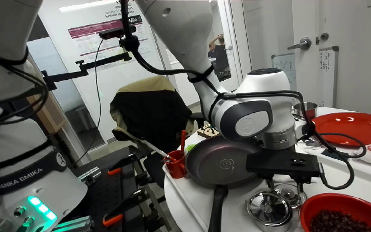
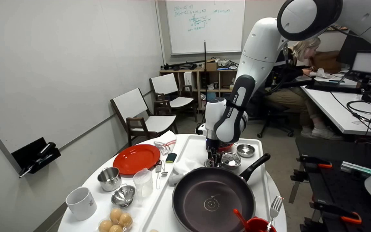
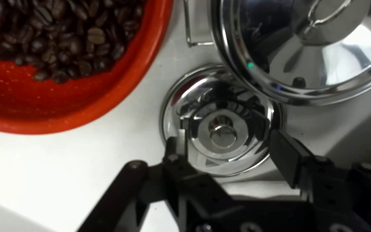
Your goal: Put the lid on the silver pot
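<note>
The lid (image 3: 223, 137) is a small shiny silver disc with a central knob, lying on the white surface in the wrist view. It shows below the gripper in an exterior view (image 1: 289, 195) and partly hidden by the fingers in an exterior view (image 2: 208, 163). My gripper (image 3: 227, 138) is open, pointing down, its fingers on either side of the knob and apart from it. A silver pot (image 3: 279, 61) with a wire-ring cover stands beside the lid, its rim overlapping the lid's edge in view; it also shows in both exterior views (image 1: 267, 209) (image 2: 231, 160).
A red bowl (image 3: 140, 77) of coffee beans stands close to the lid. A black skillet (image 2: 213, 203) lies nearby on the white tray (image 2: 262, 145). An open shallow steel vessel (image 2: 245, 150), an open silver pot (image 2: 109, 178), a red plate (image 2: 137, 158) and a red mug (image 1: 176, 166) stand around.
</note>
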